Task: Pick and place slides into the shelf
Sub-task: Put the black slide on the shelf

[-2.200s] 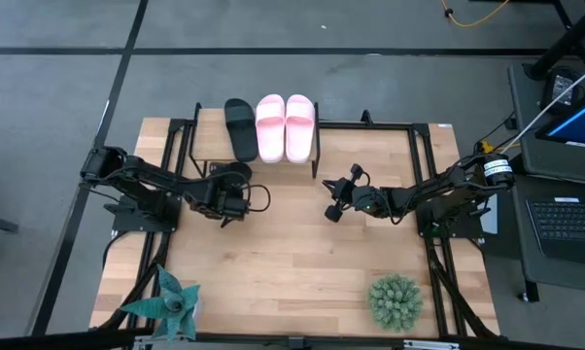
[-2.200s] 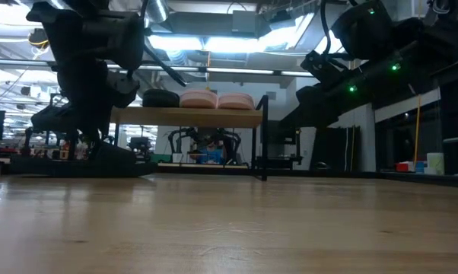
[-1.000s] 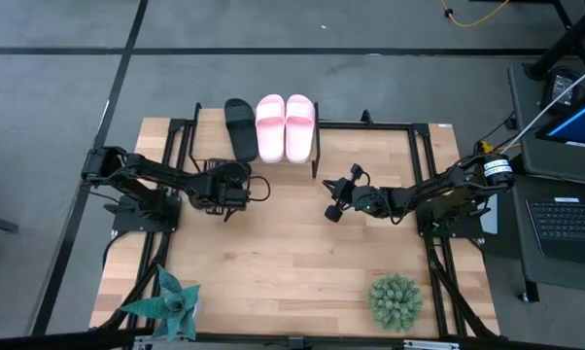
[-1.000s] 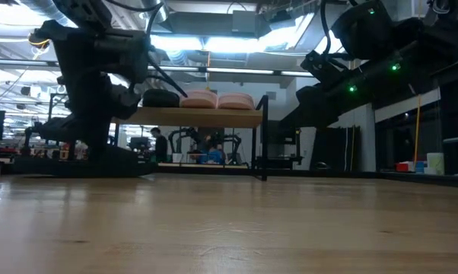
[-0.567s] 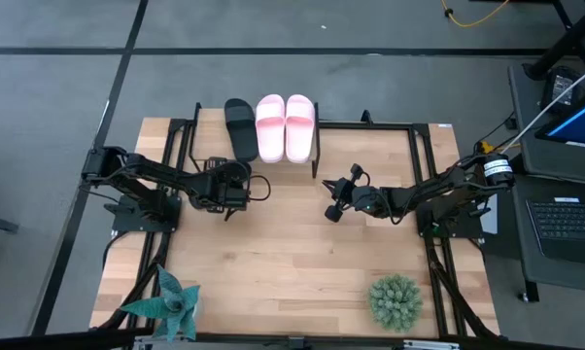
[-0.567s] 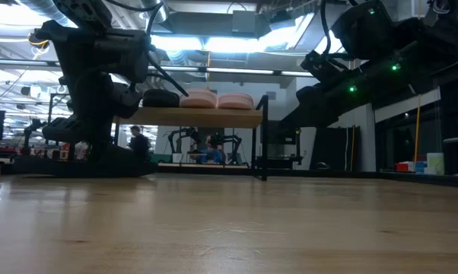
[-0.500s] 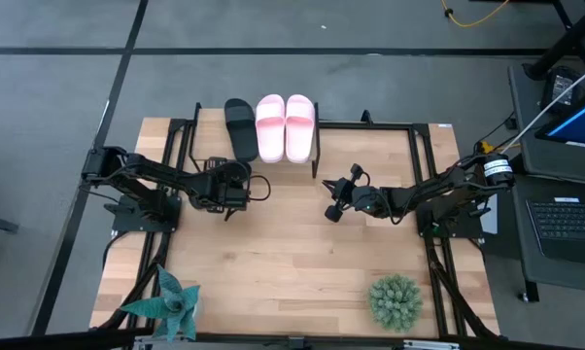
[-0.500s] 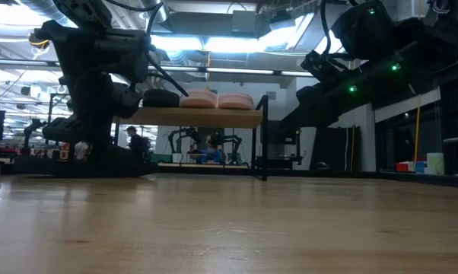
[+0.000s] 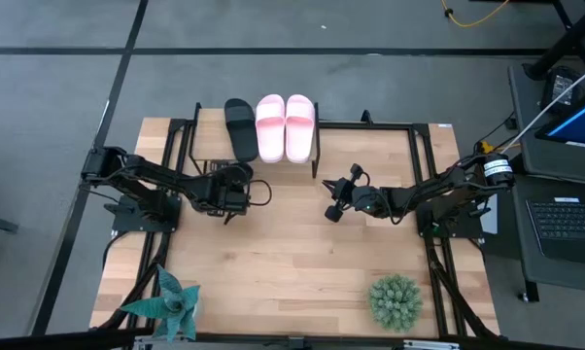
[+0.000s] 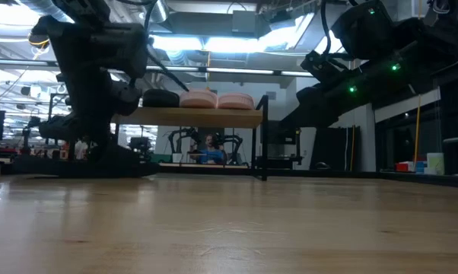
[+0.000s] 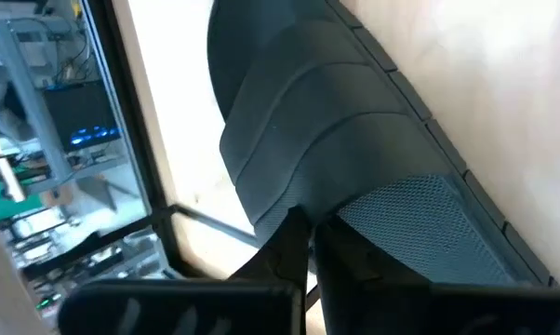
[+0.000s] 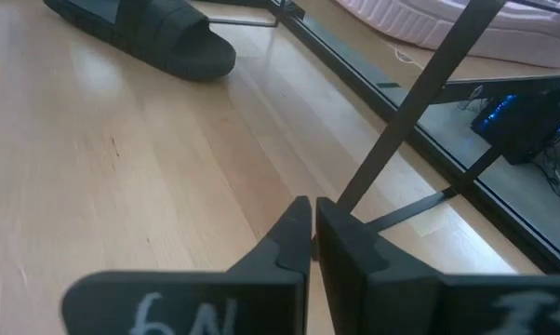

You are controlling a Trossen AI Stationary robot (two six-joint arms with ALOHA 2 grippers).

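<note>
Slides: black one (image 11: 354,167) on the wooden table (image 9: 292,253) ahead of the closed left pincer (image 11: 308,244), workshop room behind.

The shelf (image 9: 258,131) has bare plank left of the black slide (image 9: 240,127); pink slides (image 9: 286,126) fill its right.

High view: fourth slide, black (image 12: 140,33), hidden beneath left arm (image 9: 161,185). Left wrist view: its heel and toe cut off. Left jaws' contact with strap unclear.

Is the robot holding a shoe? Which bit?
Its left gripper seems to pinch the black slide by the strap edge, jaws shut. The right gripper holds nothing.
</note>
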